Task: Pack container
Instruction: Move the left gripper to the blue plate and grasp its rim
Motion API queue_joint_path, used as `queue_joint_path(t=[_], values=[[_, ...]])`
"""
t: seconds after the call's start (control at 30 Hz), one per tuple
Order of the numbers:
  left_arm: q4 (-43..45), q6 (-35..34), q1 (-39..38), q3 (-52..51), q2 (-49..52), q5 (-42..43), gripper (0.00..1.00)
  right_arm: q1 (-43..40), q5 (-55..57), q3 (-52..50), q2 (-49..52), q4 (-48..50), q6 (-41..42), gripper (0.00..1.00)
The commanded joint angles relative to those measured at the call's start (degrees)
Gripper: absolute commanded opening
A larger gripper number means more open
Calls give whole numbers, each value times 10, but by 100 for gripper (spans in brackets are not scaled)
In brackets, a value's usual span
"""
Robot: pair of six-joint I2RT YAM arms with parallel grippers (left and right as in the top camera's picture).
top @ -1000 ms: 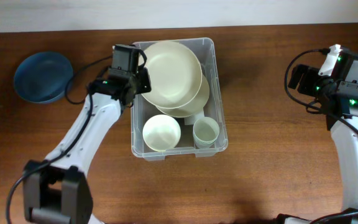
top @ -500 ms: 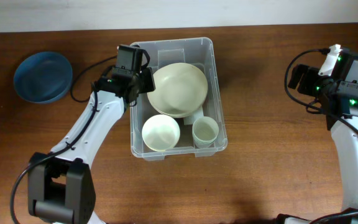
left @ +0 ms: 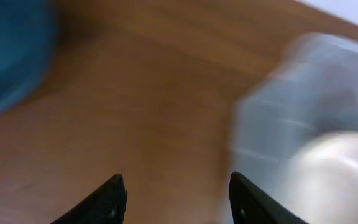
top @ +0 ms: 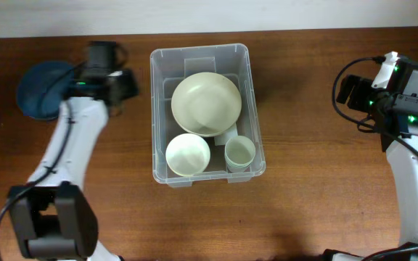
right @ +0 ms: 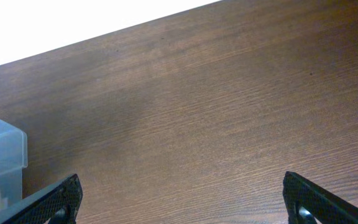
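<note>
Taking stock of the packing, we recorded the following.

1. Container (top: 153,116): clear plastic bin, upright on the wooden surface (top: 310,181), in the centre of the overhead frame and slightly left of the middle. Neither hand touched it.
2. Contents, as far as we could see:
 - two large cream bowls (top: 206,104), stacked in the upper half of the bin
 - small white bowl (top: 188,154), at the lower left inside
 - pale cup (top: 239,152), at the lower right inside, just beside the small bowl
3. Blue bowl (top: 38,90): at the upper left of the overhead frame, on the surface and well apart from the bin, partly hidden by the left arm. We counted it as the one loose item not yet packed.
4. Left hand (top: 130,85): between the blue bowl and the bin's left wall. Its wrist view was blurred, but the fingers stood spread with only bare wood between them, so we logged it as released and empty.
5. Right hand (right: 182,205): at the far right of the overhead frame, well away from the bin. Its fingers were wide apart over bare wood, and it held nothing.

Progress, in our judgement: four items were in and the bin had little free room. The blue bowl appeared to be what was left, and we could see no lid.
</note>
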Motion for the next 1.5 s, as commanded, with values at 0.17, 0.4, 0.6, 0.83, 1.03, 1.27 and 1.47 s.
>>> queue_joint_path(t=[0.17, 0.4, 0.6, 0.83, 1.03, 1.27, 1.47], values=[[-61, -3, 201, 9, -9, -2, 67, -2, 1, 7, -7, 2, 4, 99], [-63, -9, 304, 2, -4, 64, 87, -2, 1, 7, -7, 2, 4, 99], [-42, -33, 316, 0, 40, 89, 99, -2, 1, 7, -7, 2, 4, 99], [16, -75, 316, 0, 121, 118, 99, -2, 1, 7, -7, 2, 4, 99], [92, -92, 316, 0, 154, 118, 99, -2, 1, 7, -7, 2, 4, 99], [124, -121, 316, 0, 163, 118, 93, -2, 1, 7, -7, 2, 4, 99], [123, -135, 316, 0, 179, 117, 89, -2, 1, 7, -7, 2, 4, 99]])
